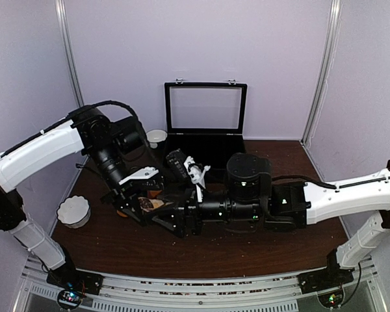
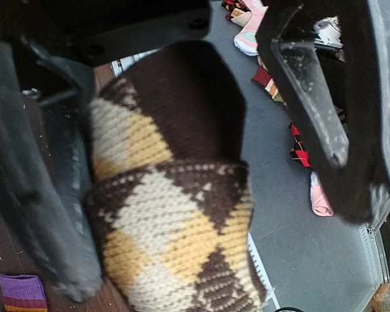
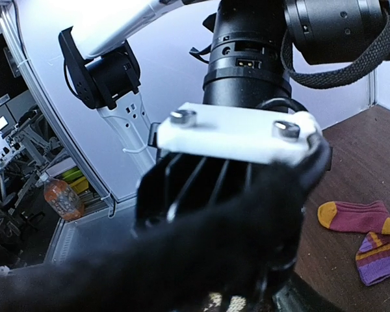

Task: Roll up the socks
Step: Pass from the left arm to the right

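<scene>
The dark brown argyle socks (image 2: 175, 214) fill the left wrist view, folded over on themselves into a thick bundle. My left gripper (image 1: 140, 195) is nearly closed on the bundle. Both fingers press on it. My right gripper (image 1: 175, 218) meets the same bundle (image 1: 149, 203) from the right. Its fingers are a dark blur in the right wrist view, with a bit of argyle knit (image 3: 227, 303) below them. The magenta socks with orange toes (image 3: 357, 218) and a purple-orange striped cuff (image 3: 377, 260) lie on the table.
A white bowl (image 1: 73, 211) sits at the left edge of the table. A small white cup (image 1: 156, 136) stands beside an open black case (image 1: 205, 140) at the back. Loose socks (image 2: 250, 36) lie on the grey floor beyond the table.
</scene>
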### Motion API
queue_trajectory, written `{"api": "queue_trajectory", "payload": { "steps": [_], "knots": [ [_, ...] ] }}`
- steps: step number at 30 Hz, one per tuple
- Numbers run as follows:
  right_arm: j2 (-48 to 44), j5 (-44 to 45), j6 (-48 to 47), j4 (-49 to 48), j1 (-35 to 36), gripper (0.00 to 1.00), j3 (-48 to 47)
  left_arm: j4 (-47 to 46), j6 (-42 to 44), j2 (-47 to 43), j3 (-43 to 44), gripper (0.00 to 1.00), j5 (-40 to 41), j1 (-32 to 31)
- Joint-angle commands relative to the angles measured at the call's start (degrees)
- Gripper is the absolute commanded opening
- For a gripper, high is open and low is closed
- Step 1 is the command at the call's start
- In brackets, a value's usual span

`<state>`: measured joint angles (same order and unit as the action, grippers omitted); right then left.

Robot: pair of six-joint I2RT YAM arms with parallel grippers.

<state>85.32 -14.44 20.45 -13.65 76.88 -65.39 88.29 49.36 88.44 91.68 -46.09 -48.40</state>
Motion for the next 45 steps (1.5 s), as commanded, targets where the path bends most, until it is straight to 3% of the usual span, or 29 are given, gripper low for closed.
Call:
{"api": "queue_trajectory", "payload": {
  "steps": [1, 11, 14, 16, 17, 19, 23, 24, 31, 37, 40, 42, 45],
  "knots": [
    [1.78, 1.64, -1.19, 4.9, 0.46, 0.62, -4.02, 0.43, -0.56, -0.28, 1.45, 0.0, -1.99, 0.5],
    [3.3, 1.24, -1.76, 11.82, 0.44, 0.56, -5.6, 2.3, 0.05, -0.08, 3.58, 0.0, -1.09, 0.94],
    [3.26, 2.93, -1.72, 12.1, 0.43, 0.26, -5.84, 2.25, -0.04, 0.07, 4.04, 0.0, -0.86, 0.92],
    [2.24, 4.95, -1.37, 9.9, 0.46, 0.06, -4.65, 1.38, -1.13, -0.02, 4.37, 0.07, -0.26, 0.94],
    [1.54, 5.99, -1.08, 8.34, 0.43, 0.01, -3.74, 0.69, -1.94, -0.28, 4.32, 0.12, -0.04, 0.94],
    [0.19, 7.85, -0.33, 4.42, 0.46, 0.0, -1.35, -1.01, -3.25, -0.97, 3.9, 0.25, 0.43, 0.94],
    [-0.67, 10.0, 1.03, -0.97, 0.41, 0.0, 1.74, -3.27, -6.2, -2.27, 3.08, 0.9, 1.49, 1.26],
    [-0.68, 10.37, 1.45, -2.03, 0.41, 0.0, 2.5, -3.23, -6.4, -2.48, 3.11, 0.97, 0.8, 1.77],
    [-1.45, 12.24, 4.78, -14.29, 0.46, 0.0, 9.18, -7.0, -11.15, -5.98, 3.13, 0.98, -5.56, 10.28],
    [-0.73, 12.62, 4.68, -22.57, 0.46, 0.0, 10.16, -13.2, -18.59, -10.85, 4.49, 0.98, -0.82, 13.0],
    [0.51, 12.23, 4.63, -26.19, 0.31, 0.0, 9.65, -23.0, -30.28, -15.73, -2.57, 0.98, 13.83, 13.72],
    [1.77, 11.5, 4.82, -27.16, 0.36, 0.0, 8.62, -25.68, -29.92, -18.01, -7.56, 0.98, 14.07, 15.16],
    [3.05, 11.18, 5.56, -28.62, 0.34, 0.0, 7.8, -25.23, -27.02, -19.33, -7.98, 0.98, 7.81, 15.28]
  ]
}}
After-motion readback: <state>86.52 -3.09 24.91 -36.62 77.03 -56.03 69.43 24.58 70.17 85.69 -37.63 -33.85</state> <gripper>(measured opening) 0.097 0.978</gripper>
